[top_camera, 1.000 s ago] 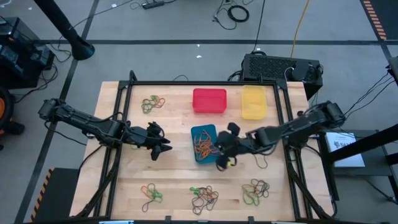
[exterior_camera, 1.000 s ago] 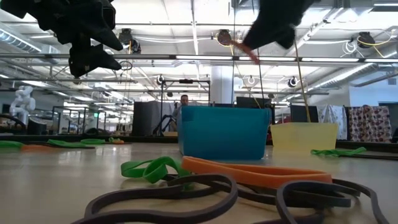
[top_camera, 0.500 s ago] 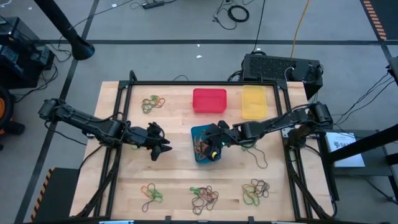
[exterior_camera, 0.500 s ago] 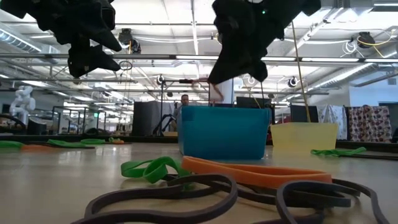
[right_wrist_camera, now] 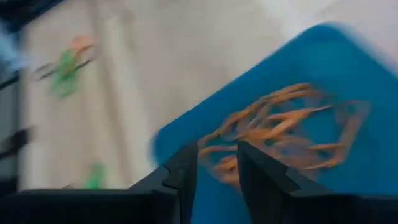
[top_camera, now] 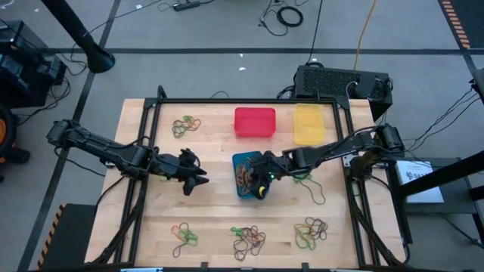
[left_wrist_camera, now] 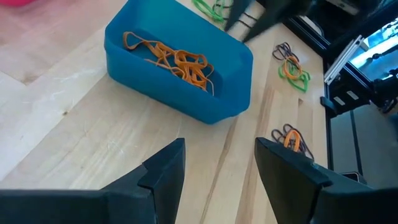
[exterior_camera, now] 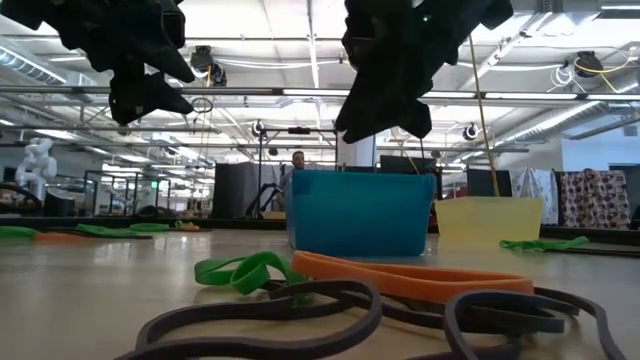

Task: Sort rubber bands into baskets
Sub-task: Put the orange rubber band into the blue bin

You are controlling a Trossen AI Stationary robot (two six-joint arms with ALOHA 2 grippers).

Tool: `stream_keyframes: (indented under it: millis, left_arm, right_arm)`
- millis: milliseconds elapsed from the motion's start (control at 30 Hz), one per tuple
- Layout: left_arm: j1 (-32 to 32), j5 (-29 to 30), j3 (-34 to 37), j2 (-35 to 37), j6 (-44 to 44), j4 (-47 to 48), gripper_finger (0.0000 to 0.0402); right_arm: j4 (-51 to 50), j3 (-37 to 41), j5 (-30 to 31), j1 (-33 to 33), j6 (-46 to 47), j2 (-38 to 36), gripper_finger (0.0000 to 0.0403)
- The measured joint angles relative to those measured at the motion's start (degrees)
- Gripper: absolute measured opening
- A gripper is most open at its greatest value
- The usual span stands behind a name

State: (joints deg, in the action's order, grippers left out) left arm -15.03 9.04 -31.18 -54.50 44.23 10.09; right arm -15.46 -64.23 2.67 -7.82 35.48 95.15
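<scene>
I'm hovering the right gripper (top_camera: 261, 180) over the blue basket (top_camera: 246, 174) at frame centre, jaws now parting, the orange band gone from them, dropped among the orange rubber bands (left_wrist_camera: 177, 61). Left gripper (top_camera: 198, 180) waits, jaws apart.

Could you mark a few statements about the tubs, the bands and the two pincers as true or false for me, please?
1. The blue tub holds orange bands. True.
2. The right pincer is over the yellow tub. False: it hangs over the blue tub.
3. The left pincer is open and holds nothing. True.
4. The red tub is full of green bands. False: no bands show in it.
5. Heaps of mixed bands lie along the table's near edge. True.
6. The blue tub stands beyond the red one, at the far edge. False: it stands nearer, mid-table.
</scene>
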Motion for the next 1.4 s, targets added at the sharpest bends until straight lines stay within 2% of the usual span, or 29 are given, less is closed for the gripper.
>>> stream_keyframes:
  millis: [200, 333, 433, 533, 733, 1100, 1400]
  left_arm:
    - [0.0, -0.7, 0.0, 0.0, -0.1, 0.2, 0.02]
    - [0.0, -0.7, 0.0, 0.0, -0.1, 1.9, 0.02]
    - [0.0, -0.8, 0.0, 0.0, -0.1, 3.5, 0.02]
    - [0.0, -0.9, 0.0, 0.0, -0.3, 4.4, 0.02]
    - [0.1, -0.9, 0.0, 0.0, -4.1, 4.4, 0.02]
    - [0.0, -0.9, 0.0, -0.2, -6.7, 4.2, 0.02]
    - [0.0, -2.3, 0.0, -3.0, -7.7, 4.1, 0.02]
  right_arm:
    - [0.3, -3.1, -16.6, -3.3, 3.1, -0.2, 0.0106]
    - [-1.2, -3.4, -21.4, -8.5, 6.4, -0.2, 0.01]
    - [-6.4, -3.4, -20.5, -13.4, 8.3, -0.2, 0.0096]
    - [-11.6, -3.4, -16.4, -17.7, 12.8, -0.2, 0.0094]
    - [-15.5, -3.4, -10.2, -24.0, 34.8, -0.2, 0.0093]
    - [-25.0, -3.3, -10.3, -29.7, 65.2, 2.5, 0.0093]
    - [-25.0, -3.3, -10.5, -30.5, 72.1, 8.4, 0.0093]
